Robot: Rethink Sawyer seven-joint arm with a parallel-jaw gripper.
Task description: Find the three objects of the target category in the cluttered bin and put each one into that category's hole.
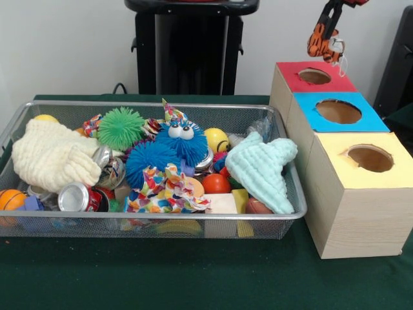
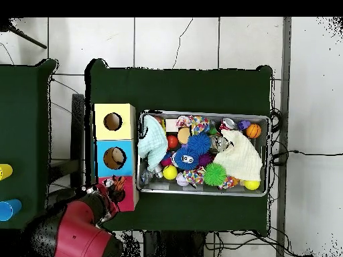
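My gripper [image 1: 328, 27] hangs above the far right box, shut on the orange black-striped tiger [image 1: 320, 41]. The tiger dangles just above the red-surrounded round hole [image 1: 314, 76] on the pale wooden box. In the overhead view the gripper [image 2: 106, 196] and the tiger [image 2: 115, 183] lie over the red box top [image 2: 127, 195] and hide the hole. The silver wire-mesh bin [image 1: 129, 105] sits to the left, full of clutter; it also shows in the overhead view [image 2: 204, 194]. I cannot make out the brown monkey or the yellow duck in the pile.
The blue-surrounded hole [image 1: 338, 111] and the yellow-surrounded hole [image 1: 370, 157] sit in front of the red one. The bin holds a fuzzy blue ball with eyes [image 1: 182, 139], a green spiky ball [image 1: 120, 127], a yellow ball [image 1: 216, 139], a cream cloth [image 1: 55, 155], a mint cloth [image 1: 261, 168] and a can [image 1: 74, 197].
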